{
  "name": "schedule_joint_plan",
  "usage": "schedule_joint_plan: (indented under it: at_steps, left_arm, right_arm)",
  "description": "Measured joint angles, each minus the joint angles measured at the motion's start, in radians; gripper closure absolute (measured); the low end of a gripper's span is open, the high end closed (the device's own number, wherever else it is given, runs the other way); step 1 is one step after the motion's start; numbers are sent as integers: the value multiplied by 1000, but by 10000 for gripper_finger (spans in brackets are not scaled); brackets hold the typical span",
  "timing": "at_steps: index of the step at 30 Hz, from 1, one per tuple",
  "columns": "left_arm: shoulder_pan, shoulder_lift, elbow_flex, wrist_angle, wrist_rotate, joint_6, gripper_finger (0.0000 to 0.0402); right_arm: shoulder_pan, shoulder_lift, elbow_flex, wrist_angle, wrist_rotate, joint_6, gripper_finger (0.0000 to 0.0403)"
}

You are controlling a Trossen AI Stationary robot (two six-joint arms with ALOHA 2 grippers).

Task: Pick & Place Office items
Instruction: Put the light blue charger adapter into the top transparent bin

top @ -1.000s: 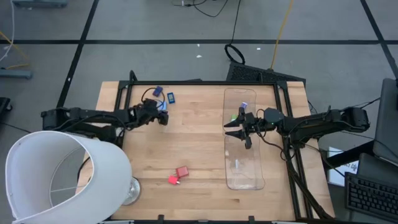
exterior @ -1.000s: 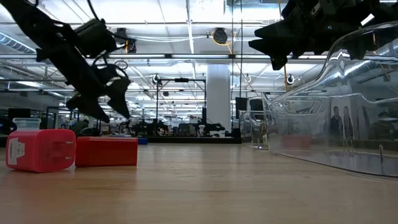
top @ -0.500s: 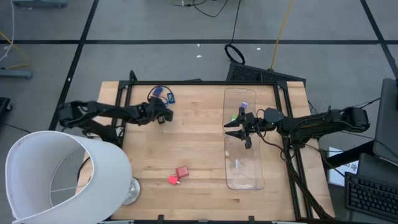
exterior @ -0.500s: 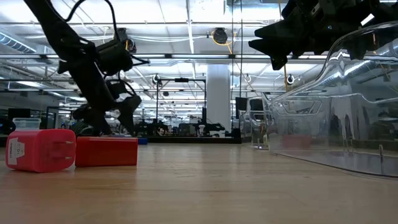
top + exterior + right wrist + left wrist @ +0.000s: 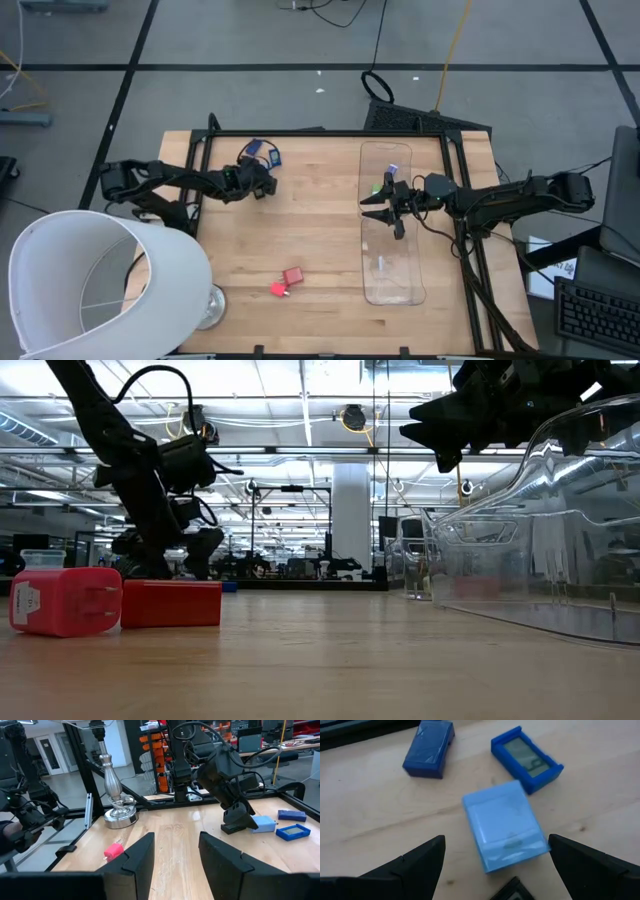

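A light blue block (image 5: 502,832) lies flat on the wood near the table's far left. My left gripper (image 5: 495,842) is low over it and open, slanting down, one finger on either side of it; I cannot tell whether a finger touches it. Just beyond lie a dark blue block (image 5: 429,747) and a blue piece with a grey screen (image 5: 526,757). Two red pieces (image 5: 287,281) lie near the front edge. My right gripper (image 5: 383,212) hangs open over the clear tray (image 5: 393,270), nothing between its fingers. A green piece (image 5: 377,188) lies in the tray.
A big white lampshade (image 5: 100,285) covers the near left corner, with its metal lamp base (image 5: 117,812) on the table beside it. The clear tray runs lengthwise along the table's right side. Bare wood lies between the red pieces and the tray.
My left gripper has come down toward the table and tipped further downward, ending low over the light blue block with its fingers still apart. The blocks lie as before.
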Motion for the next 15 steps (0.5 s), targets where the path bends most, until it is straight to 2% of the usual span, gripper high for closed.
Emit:
schedule_joint_plan:
  at_steps: [8,15]
  left_arm:
    - [0,0,0,-93,-12,-18,50]
    - [0,0,0,-90,-18,-15,50]
  right_arm:
    - [0,0,0,0,0,0,259]
    - [0,0,0,0,0,0,259]
